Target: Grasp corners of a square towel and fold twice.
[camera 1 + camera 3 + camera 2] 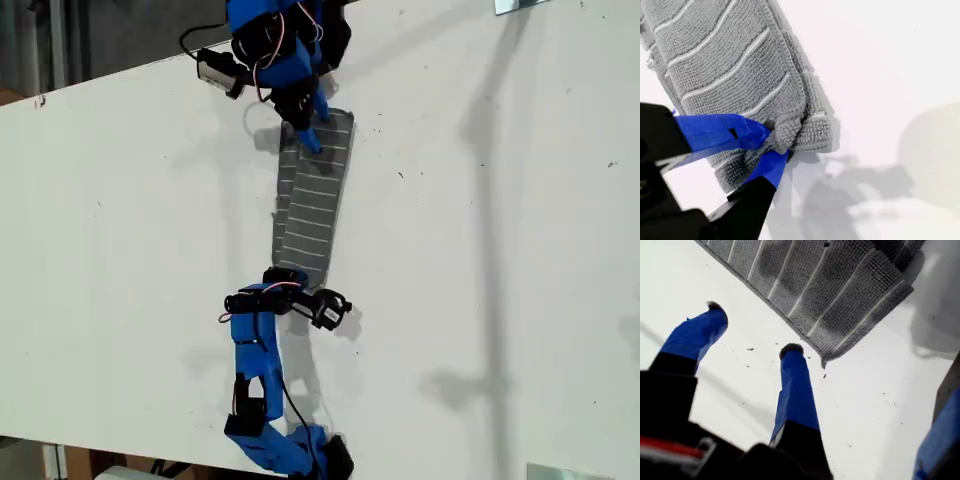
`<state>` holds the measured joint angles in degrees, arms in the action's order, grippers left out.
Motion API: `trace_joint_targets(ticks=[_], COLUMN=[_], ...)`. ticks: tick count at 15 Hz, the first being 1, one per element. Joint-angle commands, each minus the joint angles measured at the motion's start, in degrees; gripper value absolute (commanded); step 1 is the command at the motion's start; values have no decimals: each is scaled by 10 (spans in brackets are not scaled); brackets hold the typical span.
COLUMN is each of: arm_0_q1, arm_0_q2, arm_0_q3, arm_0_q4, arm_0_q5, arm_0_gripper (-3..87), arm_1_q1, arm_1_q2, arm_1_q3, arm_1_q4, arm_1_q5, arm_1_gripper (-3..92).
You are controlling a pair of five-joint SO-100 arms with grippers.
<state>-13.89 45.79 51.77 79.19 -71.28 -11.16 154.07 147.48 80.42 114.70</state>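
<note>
From outside, the towel (313, 195) lies folded into a long narrow strip on the white table (500, 250), its long axis running from the upper arm to the lower one. My second gripper (308, 128) pinches its upper end.

First wrist view: my first gripper (751, 327) stands spread wide, holding nothing, its blue tips just short of a towel corner (826, 360).

Second wrist view: the second gripper's jaws are clenched on a bunched corner (785, 132) of looped, white-striped grey cloth.
</note>
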Motion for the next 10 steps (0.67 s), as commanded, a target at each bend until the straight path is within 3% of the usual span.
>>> trace_joint_targets(ticks=[1, 10], arm_0_q1=[-6, -21], arm_0_q2=[6, 62], arm_0_q3=[-6, 119], arm_0_q4=[19, 47], arm_0_q5=[-11, -49], arm_0_gripper=[-1, -1], arm_1_q1=[-2, -9], arm_1_q2=[4, 5], arm_1_q3=[-25, -24], arm_1_q4=[-5, -4], arm_1_q5=[0, 3], arm_1_gripper=[262, 257])
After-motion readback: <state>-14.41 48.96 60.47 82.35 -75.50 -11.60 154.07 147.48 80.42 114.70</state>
